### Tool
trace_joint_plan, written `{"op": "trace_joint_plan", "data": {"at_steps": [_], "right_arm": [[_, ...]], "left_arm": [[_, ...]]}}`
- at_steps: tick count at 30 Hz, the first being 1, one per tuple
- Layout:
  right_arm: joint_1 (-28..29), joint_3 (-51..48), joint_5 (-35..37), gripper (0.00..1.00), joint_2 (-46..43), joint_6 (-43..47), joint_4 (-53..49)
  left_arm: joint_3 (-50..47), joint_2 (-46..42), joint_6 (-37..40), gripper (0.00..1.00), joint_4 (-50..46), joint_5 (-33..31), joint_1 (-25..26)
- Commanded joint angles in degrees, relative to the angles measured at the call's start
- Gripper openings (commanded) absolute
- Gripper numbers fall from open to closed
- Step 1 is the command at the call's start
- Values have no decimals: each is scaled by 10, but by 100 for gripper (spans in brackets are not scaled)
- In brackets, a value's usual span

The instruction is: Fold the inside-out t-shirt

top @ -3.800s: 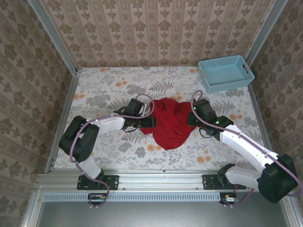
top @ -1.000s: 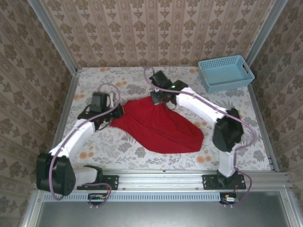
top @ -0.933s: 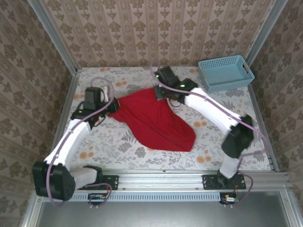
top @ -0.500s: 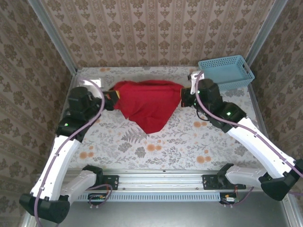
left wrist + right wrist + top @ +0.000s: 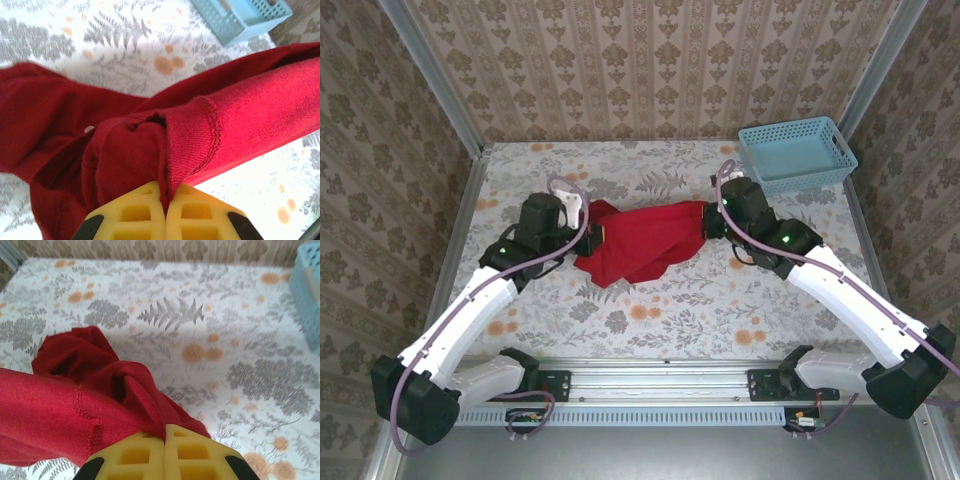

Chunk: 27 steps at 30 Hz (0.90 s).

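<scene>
**Surface**: white covering printed with grey ferns and orange blossoms, flat. Edged left and right by grey metal strips. Bordered along the near side by a ribbed metal rail, with both arm bases bolted just beyond it.

**Room:** walls on three sides, papered beige with brown damask medallions in vertical bands. Grey metal posts at the far corners, leaning outward in the top view.

**Basket**: light-blue perforated plastic, at the far right corner of the surface, set slightly askew, well apart from the cloth.

**T-shirt**: plain red, inside-out, seam stitching showing in both wrist views. Strung across mid-surface between the two arms, upper edge taut, lower folds drooping to a point toward the near left. Contact with the surface underneath: cannot tell.

**Left pincer**: yellow fingers pressed together, pinching a ribbed hem of the t-shirt at its left end.

**Right pincer**: yellow fingers pressed together, pinching a bunched fold of the t-shirt at its right end, just near of the basket corner.
</scene>
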<state>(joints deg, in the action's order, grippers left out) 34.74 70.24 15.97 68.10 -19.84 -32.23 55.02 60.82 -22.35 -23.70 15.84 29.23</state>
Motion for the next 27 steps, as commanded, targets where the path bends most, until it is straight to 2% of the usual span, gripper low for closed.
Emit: {"op": "trace_joint_plan", "data": {"at_steps": [1, 6, 9, 12, 15, 17, 18, 24, 25, 27], "right_arm": [[-4, 75, 61, 0, -36, 41, -30], [-3, 156, 72, 0, -74, 69, -38], [-4, 190, 66, 0, -69, 72, -54], [0, 197, 54, 0, -57, 73, -55], [27, 192, 36, 0, -34, 73, -53], [51, 171, 25, 0, -10, 64, -43], [59, 158, 20, 0, 1, 56, -36], [129, 75, -3, 0, 106, 16, 4], [138, 68, -10, 3, 130, 9, 7], [150, 60, -23, 22, 162, -1, 8]], "left_arm": [[66, -1, 19, 0, 30, 4, 4], [110, -10, 15, 0, 72, 17, 21], [110, -25, 18, 0, 83, 0, 23], [102, -38, 31, 0, 56, -61, 22], [104, -39, 42, 0, -18, -160, 17], [89, -36, 33, 0, -69, -222, 2], [75, -38, 26, 0, -83, -230, -11], [-84, -61, -32, 0, -88, -125, -122], [-108, -65, -36, 0, -88, -119, -133], [-141, -68, -44, 2, -93, -117, -151]]}}
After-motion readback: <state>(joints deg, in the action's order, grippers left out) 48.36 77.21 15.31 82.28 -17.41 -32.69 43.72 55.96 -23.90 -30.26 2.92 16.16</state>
